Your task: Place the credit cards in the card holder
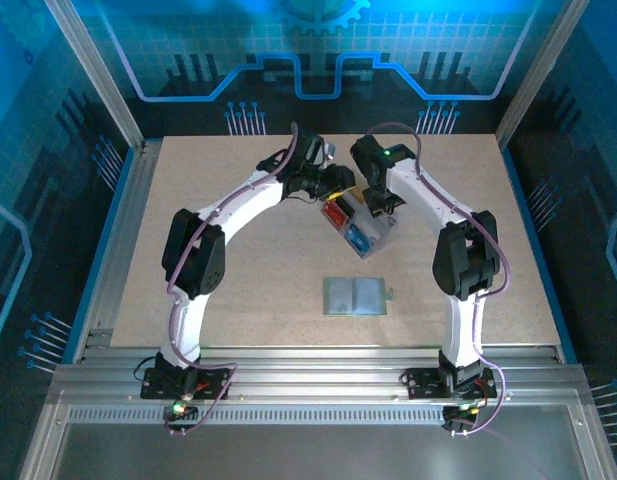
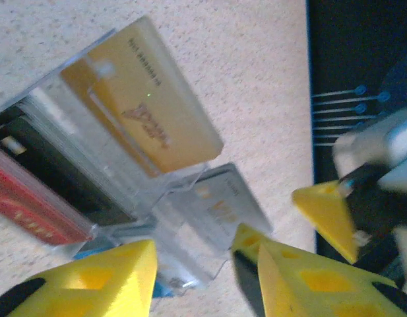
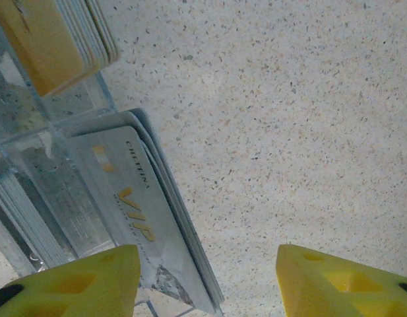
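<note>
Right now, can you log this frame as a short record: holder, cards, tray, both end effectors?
card holder: open flat on the table, apart from the clear tray
credit cards: gold, black, red and grey stacks standing in that tray
left end effector: at the tray's corner, grip unclear
right end effector: open, beside the grey stack

Classification: robotics laboratory test cell. The work area is enclosed by a frame of silver aluminium extrusion posts [image 1: 93, 70]. Printed blue wall panels [image 1: 318, 40] carry circuit-trace and gear graphics. The work surface is a flat beige speckled tabletop [image 1: 268, 270]. Along its near edge runs a slotted grey aluminium base plate [image 1: 318, 385]. Two white-and-black jointed robot arms are bolted to it, one at the left [image 1: 193, 260] and one at the right [image 1: 468, 260], each with a purple cable [image 1: 171, 300] running along it.
</note>
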Controlling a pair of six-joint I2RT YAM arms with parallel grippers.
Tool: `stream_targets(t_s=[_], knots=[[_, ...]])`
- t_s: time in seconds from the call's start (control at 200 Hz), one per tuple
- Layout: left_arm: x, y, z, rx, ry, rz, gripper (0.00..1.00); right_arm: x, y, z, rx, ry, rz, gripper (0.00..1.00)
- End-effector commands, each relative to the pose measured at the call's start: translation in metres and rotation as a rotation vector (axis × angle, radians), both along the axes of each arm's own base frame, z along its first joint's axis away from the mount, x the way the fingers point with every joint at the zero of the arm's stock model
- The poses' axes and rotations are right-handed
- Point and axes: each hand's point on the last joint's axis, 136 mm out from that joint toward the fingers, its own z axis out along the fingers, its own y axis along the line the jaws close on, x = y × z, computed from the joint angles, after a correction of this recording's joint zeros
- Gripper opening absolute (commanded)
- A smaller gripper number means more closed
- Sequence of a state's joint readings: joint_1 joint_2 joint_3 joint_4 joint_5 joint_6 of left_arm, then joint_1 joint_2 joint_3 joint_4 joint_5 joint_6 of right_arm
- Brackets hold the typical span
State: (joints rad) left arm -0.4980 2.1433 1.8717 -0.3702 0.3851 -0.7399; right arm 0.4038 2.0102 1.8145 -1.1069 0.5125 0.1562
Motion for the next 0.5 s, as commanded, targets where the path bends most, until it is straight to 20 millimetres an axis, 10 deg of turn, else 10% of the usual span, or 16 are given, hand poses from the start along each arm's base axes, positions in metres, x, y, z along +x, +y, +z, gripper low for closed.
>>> stream_targets(t_s=[0.0,0.195,0.495], knots=[[0.006,-0.004,-0.027,-0.02,0.117,0.003,0.35,0.0,-0.003,-0.012,0.019,0.025,-0.022,0.57],[0.022,-0.012,-0.039,-0.052,0.141,0.005,0.17,0.001,-0.002,-0.016,0.034,0.03,-0.024,0.58],[0.027,-0.015,-0.07,-0.041,0.189,-0.002,0.16,0.002,-0.002,-0.021,0.025,0.038,-0.021,0.58]])
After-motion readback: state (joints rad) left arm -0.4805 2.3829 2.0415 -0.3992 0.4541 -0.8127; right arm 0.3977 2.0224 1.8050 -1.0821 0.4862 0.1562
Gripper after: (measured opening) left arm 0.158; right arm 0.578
